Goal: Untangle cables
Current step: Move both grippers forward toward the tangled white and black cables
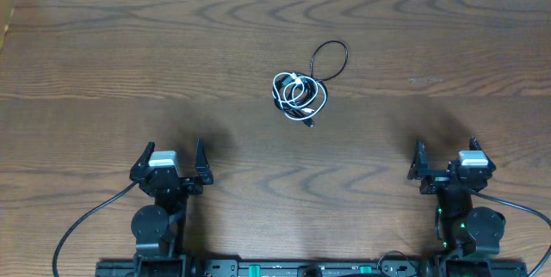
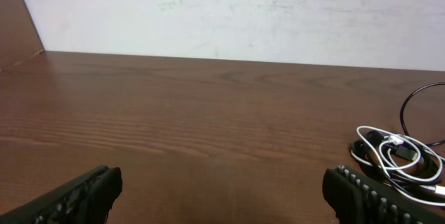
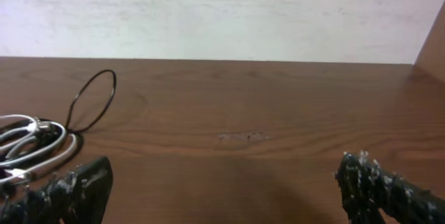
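A: Since the 2 arms sit low in frame, where are the cables point(image 1: 300, 92) overhead?
B: Bunched mid-frame on the table point(image 1: 129, 53), above and between left end effector point(image 1: 171, 159) and right end effector point(image 1: 448, 161), both spread wide, empty; slightly nearer left.
A: Left wrist view?
B: Lower right.
A: Right wrist view?
B: Lower left, long axis running up-right.

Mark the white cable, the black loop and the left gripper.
white cable point(image 2: 398, 140): left wrist view, on its bunched middle strands.
black loop point(image 1: 346, 53): overhead view, on the loop's right side.
left gripper point(image 1: 174, 146): overhead view, midway between its open fingertips.
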{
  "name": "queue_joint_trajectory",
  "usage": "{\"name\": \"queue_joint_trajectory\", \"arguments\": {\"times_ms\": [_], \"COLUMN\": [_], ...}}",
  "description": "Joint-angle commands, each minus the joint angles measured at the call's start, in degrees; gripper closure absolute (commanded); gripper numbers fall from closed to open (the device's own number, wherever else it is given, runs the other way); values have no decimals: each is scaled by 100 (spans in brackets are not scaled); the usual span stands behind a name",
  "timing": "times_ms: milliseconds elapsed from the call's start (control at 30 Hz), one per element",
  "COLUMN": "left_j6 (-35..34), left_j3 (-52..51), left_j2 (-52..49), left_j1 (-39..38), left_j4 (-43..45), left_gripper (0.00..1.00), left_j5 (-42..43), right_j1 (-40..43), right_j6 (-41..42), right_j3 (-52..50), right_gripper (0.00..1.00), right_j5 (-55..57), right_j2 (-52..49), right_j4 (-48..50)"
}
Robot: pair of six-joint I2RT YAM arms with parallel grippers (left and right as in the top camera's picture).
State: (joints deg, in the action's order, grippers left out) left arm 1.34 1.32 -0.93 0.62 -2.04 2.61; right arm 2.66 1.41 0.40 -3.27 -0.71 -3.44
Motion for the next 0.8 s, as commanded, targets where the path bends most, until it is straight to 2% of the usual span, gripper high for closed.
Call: {"name": "queue_joint_trajectory", "arguments": {"times_ms": [0,67,167,233,333,433,500,600,767], "left_j6": [-221,-715,-901,-920,-914,-905,-863,-638,-374], "left_j3": [-107,-107,-107,-107,-107,140,492,1602,3886], "left_j2": [-11,-11,-11,-11,-11,-48,-173,-905,-3058], "left_j1": [-11,-11,-11,-11,-11,-7,-4,-7,-7], "left_j4": [107,212,214,448,1810,2953,2863,2035,531], "left_gripper": [2,2,2,2,2,2,2,3,2], "left_j5": [188,1054,2098,2304,2677,2588,2476,2540,3353], "right_j1": [28,31,31,31,31,33,33,31,31], "right_j6": [1779,2879,4509,5001,4892,4706,4347,3335,1840], "right_j3": [-7,-7,-7,-7,13,291,586,1718,3838], "right_gripper": [1,1,1,1,1,1,1,1,1], "right_j5": [-1539,-2522,-2599,-2549,-2000,-1394,-1237,-1128,-1561], "right_j2": [11,11,11,11,11,0,-61,-540,-2107], "right_j4": [367,470,1198,1786,3032,3239,2975,1681,-201]}}
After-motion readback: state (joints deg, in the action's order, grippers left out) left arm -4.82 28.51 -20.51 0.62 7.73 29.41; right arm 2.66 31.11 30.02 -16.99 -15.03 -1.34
